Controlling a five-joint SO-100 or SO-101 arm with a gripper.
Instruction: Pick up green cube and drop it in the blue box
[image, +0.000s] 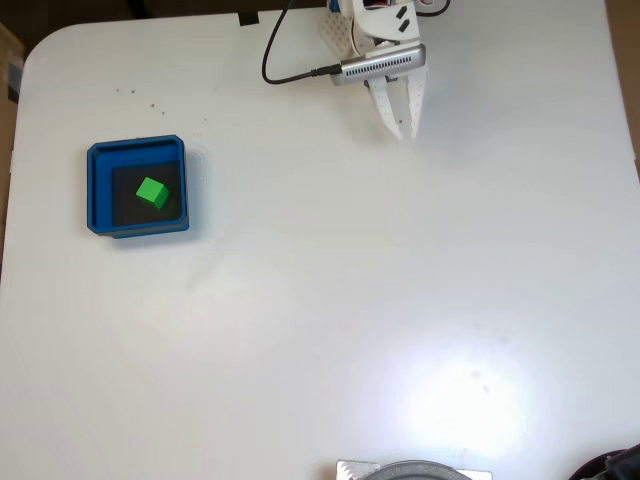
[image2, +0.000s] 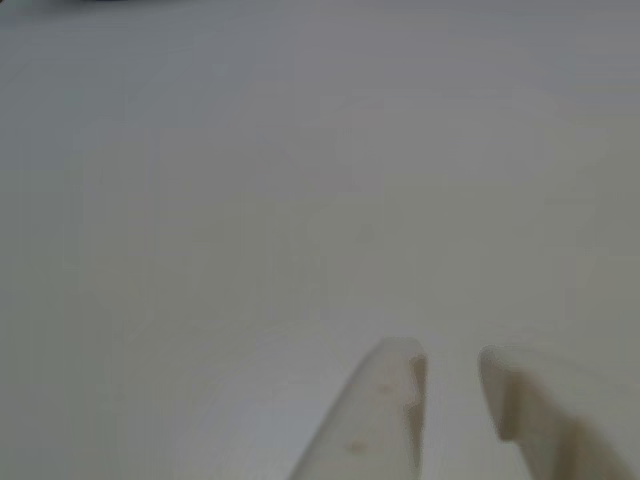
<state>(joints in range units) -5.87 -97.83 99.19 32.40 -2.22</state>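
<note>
Two pale fingertips (image2: 400, 400) fill the lower edge of the other view, blurred, with a narrow gap between them and nothing held, above bare white tabletop (image2: 250, 200). From the fixed view, the gripper (image: 402, 128) sits near the top edge, its jaws slightly parted and pointing down the picture. Well apart, at the left, the green cube (image: 152, 193) rests on the dark floor of the blue box (image: 96, 190).

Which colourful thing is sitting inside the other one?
The small bright green cube sits inside; the square blue tray surrounds it with thick walls.
</note>
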